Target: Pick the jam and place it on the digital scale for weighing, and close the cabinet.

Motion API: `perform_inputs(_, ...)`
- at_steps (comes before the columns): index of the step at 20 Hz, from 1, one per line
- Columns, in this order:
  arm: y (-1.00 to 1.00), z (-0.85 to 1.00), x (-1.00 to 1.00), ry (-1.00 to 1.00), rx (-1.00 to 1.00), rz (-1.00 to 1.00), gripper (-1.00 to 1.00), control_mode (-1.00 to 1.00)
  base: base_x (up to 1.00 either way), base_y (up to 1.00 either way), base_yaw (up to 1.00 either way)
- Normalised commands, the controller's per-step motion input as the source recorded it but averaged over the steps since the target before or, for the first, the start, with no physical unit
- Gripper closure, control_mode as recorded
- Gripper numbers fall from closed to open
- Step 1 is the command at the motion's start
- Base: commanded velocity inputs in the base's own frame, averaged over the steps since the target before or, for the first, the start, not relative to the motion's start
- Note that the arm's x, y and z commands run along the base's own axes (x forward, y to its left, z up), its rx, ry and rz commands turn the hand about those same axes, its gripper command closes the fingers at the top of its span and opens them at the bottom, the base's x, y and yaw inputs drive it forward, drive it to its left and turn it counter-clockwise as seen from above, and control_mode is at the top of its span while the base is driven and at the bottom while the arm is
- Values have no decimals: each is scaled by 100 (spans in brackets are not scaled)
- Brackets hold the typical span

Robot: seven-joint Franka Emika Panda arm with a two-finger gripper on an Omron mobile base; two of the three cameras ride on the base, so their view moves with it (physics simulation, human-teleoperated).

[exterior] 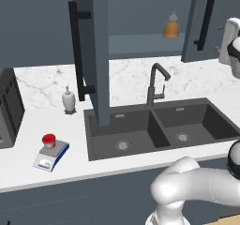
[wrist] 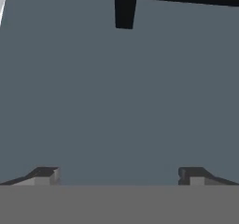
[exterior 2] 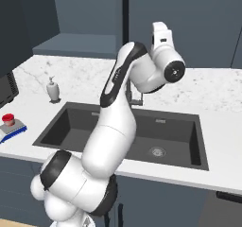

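Rising from the lower right of the left base view, the white arm (exterior: 197, 186) bends up past the counter edge; in the right base view it climbs from the lower left, and its wrist (exterior 2: 165, 56) sits high in front of the wall.

Just beyond the arm lies the white counter (exterior: 28, 172), and on its left part stands the digital scale (exterior: 50, 156). The jam (exterior: 48, 140) sits upright on the scale's grey platform, red lid on top. The right base view shows the same pair at its left edge, the jar on the scale.

Set into the counter to the right of the scale is a dark double sink (exterior: 140, 135), with a dark faucet (exterior: 157, 83) rising behind its divider. A white soap dispenser (exterior: 69, 100) stands near the marble backsplash, to the left of the sink. A dark microwave (exterior: 9, 107) sits at the far left.

Higher and farther back hangs the cabinet (exterior: 136, 13), both doors swung out. Its left door (exterior: 96, 55) stands edge-on toward the camera with its black bar handle (exterior: 77, 50), and the right door (exterior: 206, 22) is angled outward at the right. An amber bottle (exterior: 171, 28) stands on the open shelf.

In the hand view, the gripper (wrist: 119, 176) faces a flat slate-blue panel close up, with a black handle (wrist: 126, 3) across the top. Its two fingertips (wrist: 44, 175) stand far apart with nothing between them.
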Motion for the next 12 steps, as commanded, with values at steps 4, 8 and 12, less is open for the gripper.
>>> perform_inputs(4,0,0,73,6,0,0,-100,-100,0,0,0)
perform_inputs(8,0,-6,67,-1,0,0,-100,-100,0,0,0)
perform_inputs(12,0,-24,91,-1,0,0,-100,-100,0,0,0)
